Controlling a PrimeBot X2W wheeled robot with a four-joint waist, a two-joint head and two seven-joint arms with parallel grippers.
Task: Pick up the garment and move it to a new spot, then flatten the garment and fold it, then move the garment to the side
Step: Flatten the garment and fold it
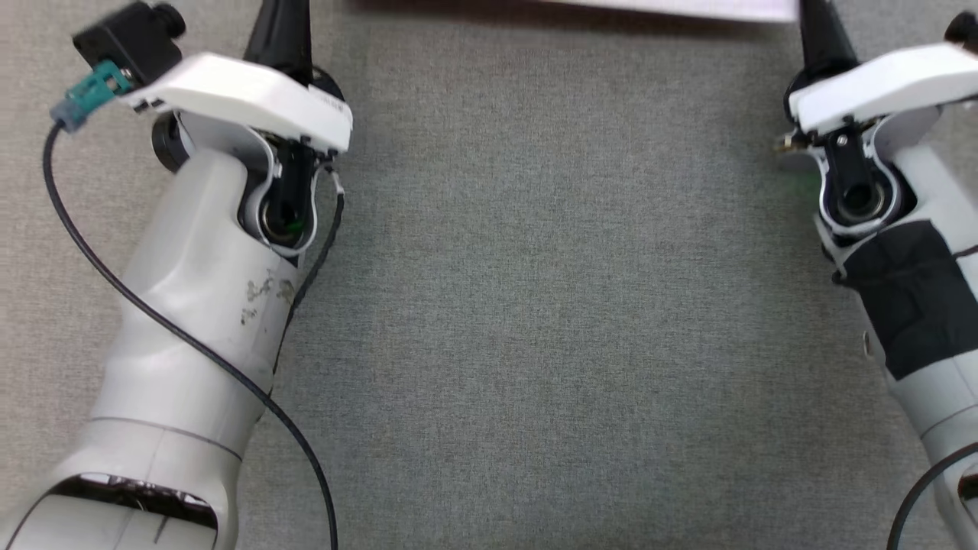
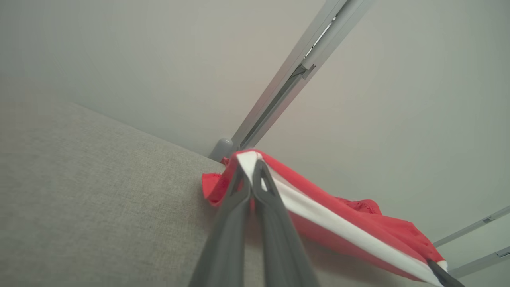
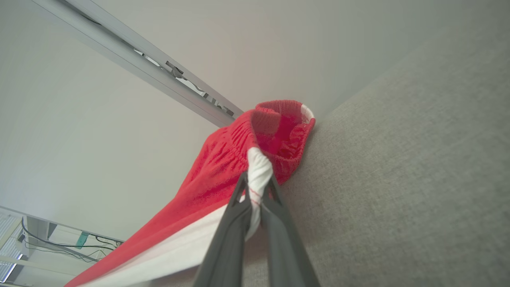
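Note:
The garment (image 2: 358,217) is red with a white stripe along one side and a gathered elastic band (image 3: 279,115). It hangs stretched between my two grippers, over the far part of the grey fabric table (image 1: 565,305). In the left wrist view my left gripper (image 2: 252,173) is shut on one end of the white stripe. My right gripper (image 3: 257,187) is shut on the stripe's other end, just below the elastic band. The right gripper's tip (image 2: 443,275) also shows at the lower right of the left wrist view. In the head view both sets of fingers run off the top edge.
Both pale forearms (image 1: 199,305) flank the table's middle in the head view, and a black cable (image 1: 153,313) loops beside the left one. A pale strip (image 1: 688,8) lies along the top edge. A pale wall with metal rails (image 2: 287,83) stands behind the table.

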